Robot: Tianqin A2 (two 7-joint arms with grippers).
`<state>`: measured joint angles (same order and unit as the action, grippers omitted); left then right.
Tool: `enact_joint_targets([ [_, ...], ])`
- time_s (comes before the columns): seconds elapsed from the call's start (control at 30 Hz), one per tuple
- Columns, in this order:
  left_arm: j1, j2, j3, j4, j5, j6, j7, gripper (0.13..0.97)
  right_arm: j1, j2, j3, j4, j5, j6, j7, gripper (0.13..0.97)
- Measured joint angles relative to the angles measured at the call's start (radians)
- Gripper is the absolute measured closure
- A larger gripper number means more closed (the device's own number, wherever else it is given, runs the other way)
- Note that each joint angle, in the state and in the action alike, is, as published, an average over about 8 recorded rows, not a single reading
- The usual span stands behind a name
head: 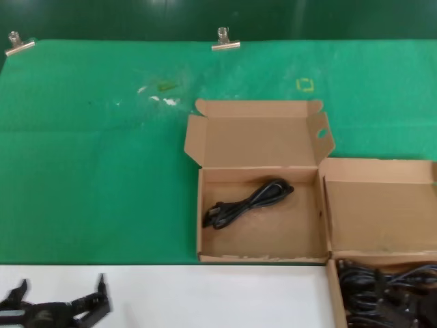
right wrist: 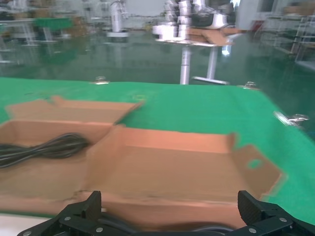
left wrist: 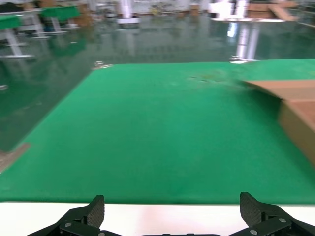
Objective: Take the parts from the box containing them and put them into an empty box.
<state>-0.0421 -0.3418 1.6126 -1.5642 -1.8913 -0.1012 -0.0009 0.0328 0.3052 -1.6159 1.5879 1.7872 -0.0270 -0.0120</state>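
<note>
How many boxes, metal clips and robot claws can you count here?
Cardboard boxes: 2, the middle box holding one black cord and the right box with a pile of cords.
Metal clips: at least 4.
Robot claws: 2, the left claw and right claw.
Total: at least 8.

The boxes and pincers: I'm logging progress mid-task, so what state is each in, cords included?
Centre box: lid open, holds one cord.
Single cord: lying bundled on that box's floor.
Right box: lid open, cords inside.
Piled cords: heaped together, ungripped.
Left pincer: open, empty, at the table's white edge.
Right pincer: open, empty, by the right box.
</note>
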Motion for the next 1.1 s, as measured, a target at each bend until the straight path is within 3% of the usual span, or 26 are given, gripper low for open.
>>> enact_joint_targets([
  [0.17,-0.023,-0.017,-0.001,0.018,-0.035,-0.041,0.000,0.132,0.000,0.000,0.000,0.000,0.000,0.000,0.000,0.129],
  [1.1,-0.025,-0.018,-0.003,0.019,-0.036,-0.043,0.000,0.132,0.000,0.000,0.000,0.000,0.000,0.000,0.000,0.129],
])
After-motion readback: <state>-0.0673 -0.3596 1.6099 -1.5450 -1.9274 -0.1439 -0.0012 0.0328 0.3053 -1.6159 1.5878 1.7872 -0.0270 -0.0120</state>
